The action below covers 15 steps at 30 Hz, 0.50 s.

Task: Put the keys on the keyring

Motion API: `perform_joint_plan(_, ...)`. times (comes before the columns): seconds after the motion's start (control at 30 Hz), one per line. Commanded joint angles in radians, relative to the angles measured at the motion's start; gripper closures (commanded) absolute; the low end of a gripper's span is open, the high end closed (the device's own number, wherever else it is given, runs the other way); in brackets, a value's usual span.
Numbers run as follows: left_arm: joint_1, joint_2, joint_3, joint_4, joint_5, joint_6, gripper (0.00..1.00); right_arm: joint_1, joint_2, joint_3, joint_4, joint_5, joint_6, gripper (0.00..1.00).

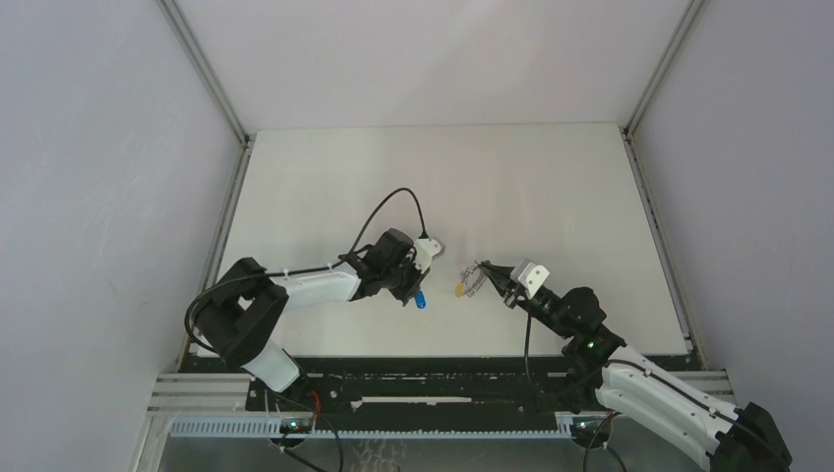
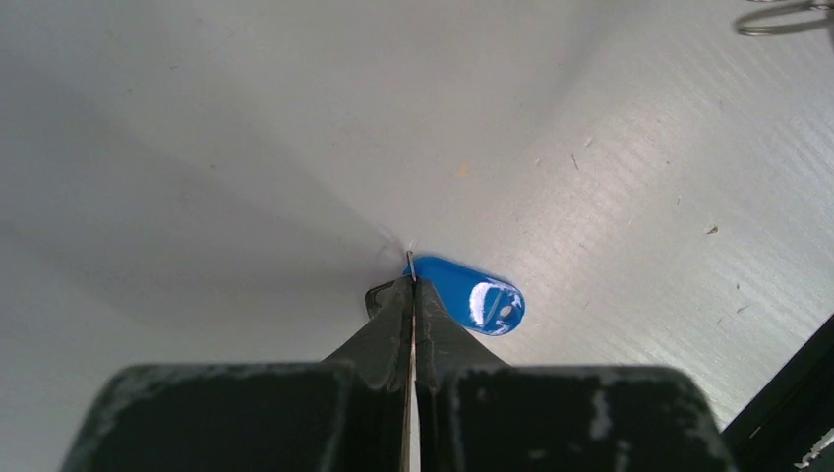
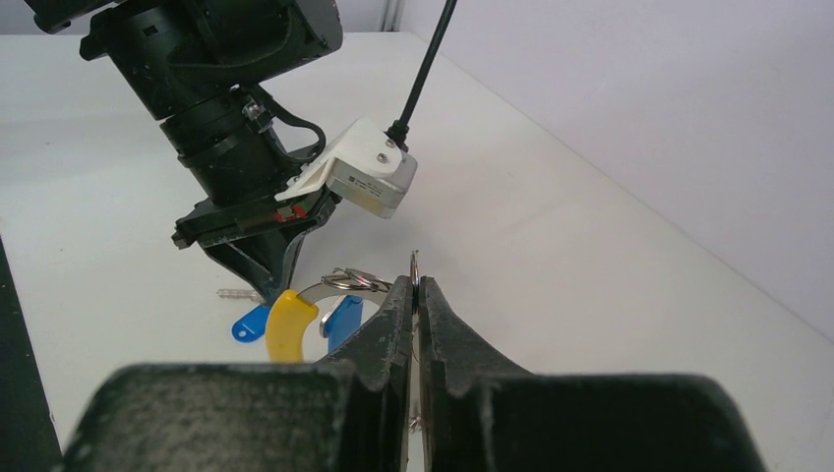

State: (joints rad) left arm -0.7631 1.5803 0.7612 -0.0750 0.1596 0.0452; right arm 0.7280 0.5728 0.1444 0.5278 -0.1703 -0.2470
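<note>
The right gripper (image 3: 415,285) is pinching the keyring (image 3: 291,324), apparently steadying it for threading. Just beside the keyring, the left gripper (image 2: 411,283) is pressing its fingers together at the edge of a key (image 2: 482,300). Whether it is gripping the key cannot be told.

Lab note: you are in a robotics test cell. A bare white table (image 1: 551,177) is boxed in by plain grey panels (image 1: 98,147) on aluminium struts (image 1: 202,69). Robot arms (image 1: 315,285) are bolted to a black base plate (image 1: 443,379), with cabling (image 1: 393,202) exposed.
</note>
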Motion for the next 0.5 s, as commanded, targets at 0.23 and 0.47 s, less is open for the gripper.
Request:
perform_joint_plan(0.23, -0.006, -0.223, 0.004, -0.075, -0.057, 0.087, 1.0, 0.011, 0.025, 0.058, 0.014, -0.116, 0.001, 1.0)
perform_joint_plan(0.47, -0.047, -0.385, 0.075, -0.245, -0.097, 0.151, 1.0, 0.021, 0.036, 0.098, -0.02, -0.228, -0.025, 1.0)
